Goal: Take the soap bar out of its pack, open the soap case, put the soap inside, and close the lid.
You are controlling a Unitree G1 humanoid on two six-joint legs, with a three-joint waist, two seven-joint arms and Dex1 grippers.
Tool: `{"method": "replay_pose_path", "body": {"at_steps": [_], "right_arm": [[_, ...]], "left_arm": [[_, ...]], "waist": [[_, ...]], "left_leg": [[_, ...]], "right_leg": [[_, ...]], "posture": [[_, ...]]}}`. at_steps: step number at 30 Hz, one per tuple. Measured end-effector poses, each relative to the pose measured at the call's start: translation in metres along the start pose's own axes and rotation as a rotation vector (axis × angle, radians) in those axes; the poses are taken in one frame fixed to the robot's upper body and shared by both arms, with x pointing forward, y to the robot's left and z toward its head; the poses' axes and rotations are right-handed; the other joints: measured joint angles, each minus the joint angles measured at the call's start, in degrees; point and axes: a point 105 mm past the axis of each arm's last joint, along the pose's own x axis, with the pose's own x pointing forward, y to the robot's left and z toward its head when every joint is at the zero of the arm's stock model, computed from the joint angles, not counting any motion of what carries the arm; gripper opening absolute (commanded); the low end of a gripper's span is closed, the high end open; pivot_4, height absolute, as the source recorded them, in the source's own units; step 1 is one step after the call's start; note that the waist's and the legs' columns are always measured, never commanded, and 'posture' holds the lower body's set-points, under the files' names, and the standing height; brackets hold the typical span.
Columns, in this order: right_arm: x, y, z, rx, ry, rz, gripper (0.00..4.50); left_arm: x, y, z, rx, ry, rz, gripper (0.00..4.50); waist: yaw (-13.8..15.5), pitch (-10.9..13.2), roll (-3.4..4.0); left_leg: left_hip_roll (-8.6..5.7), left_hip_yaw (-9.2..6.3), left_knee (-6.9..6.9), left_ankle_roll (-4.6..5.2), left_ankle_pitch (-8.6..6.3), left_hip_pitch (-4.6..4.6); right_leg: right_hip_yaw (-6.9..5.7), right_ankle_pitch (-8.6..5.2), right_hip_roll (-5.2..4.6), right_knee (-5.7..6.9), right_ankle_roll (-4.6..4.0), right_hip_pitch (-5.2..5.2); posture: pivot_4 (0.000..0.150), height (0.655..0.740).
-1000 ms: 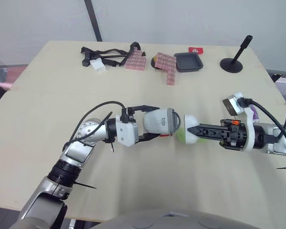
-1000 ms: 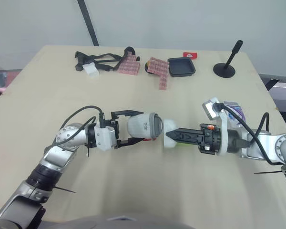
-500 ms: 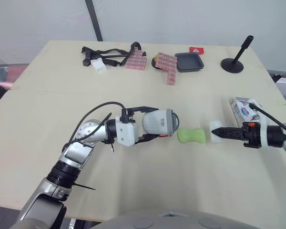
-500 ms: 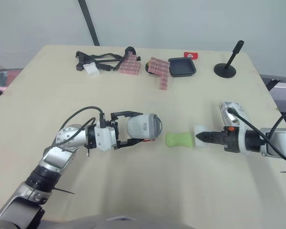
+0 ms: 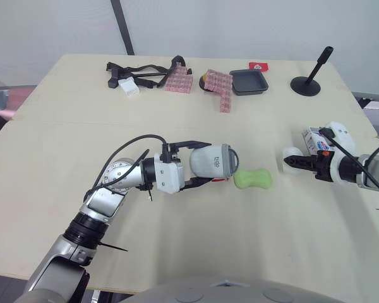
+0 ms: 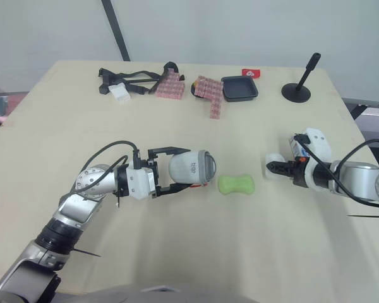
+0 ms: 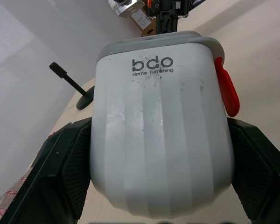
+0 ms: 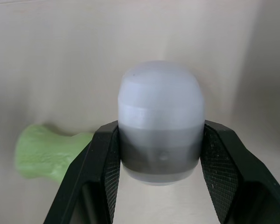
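The left gripper (image 5: 206, 163) is clamping the white ribbed plastic soap case (image 5: 216, 160); the right gripper (image 5: 299, 162) is pinching a translucent white domed lid (image 5: 289, 158). The green waisted soap bar (image 5: 252, 178) is lying between them, mid-bench (image 5: 196, 252).

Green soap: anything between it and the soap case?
Nothing visible: green soap lies on the table beside the soap case's grey end, held by left gripper; right gripper holds the white cap farther right.

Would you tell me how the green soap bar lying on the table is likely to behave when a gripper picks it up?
The green soap bar looks smooth and rounded, so it may slip when squeezed. Its narrowed waist probably offers the surest grip. It lies flat on the table, so it seems unlikely to roll.
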Motion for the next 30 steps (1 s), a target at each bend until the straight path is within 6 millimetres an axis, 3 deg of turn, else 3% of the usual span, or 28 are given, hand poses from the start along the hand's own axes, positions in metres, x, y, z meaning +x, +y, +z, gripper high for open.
{"method": "replay_pose_path", "body": {"at_steps": [16,18,23,30], "right_arm": [[0.015,-0.003,0.003,0.0,0.03,-0.008,1.98],[0.016,-0.002,0.004,0.001,0.031,-0.007,3.0],[0.02,-0.003,0.0,0.004,0.047,-0.009,4.48],[0.015,-0.004,0.007,0.003,0.004,0.002,4.48]], "left_arm": [[-0.001,0.0,-0.001,-0.009,0.007,0.013,3.48],[-0.001,-0.001,-0.001,-0.008,0.01,0.014,3.48],[-0.001,-0.001,-0.002,-0.008,0.012,0.017,3.48],[-0.001,-0.001,-0.002,-0.009,0.015,0.016,3.48]], "waist": [[-0.14,0.0,0.01],[-0.21,0.0,0.02],[-0.25,0.0,0.03],[-0.23,0.0,0.03]], "left_leg": [[0.0,0.01,0.0,-0.06,0.03,0.03],[0.0,0.01,0.0,-0.06,0.03,0.09],[0.02,0.01,-0.01,-0.08,0.04,0.14],[0.02,0.01,-0.01,-0.07,0.04,0.15]], "right_leg": [[-0.01,0.0,0.02,0.04,0.01,0.04],[-0.01,0.0,0.03,0.05,0.01,0.07],[-0.01,0.0,0.03,0.05,0.0,0.13],[-0.01,0.0,0.03,0.05,0.0,0.14]], "posture": [[0.15,0.7374],[0.15,0.7374],[0.15,0.7374],[0.15,0.7374]]}}
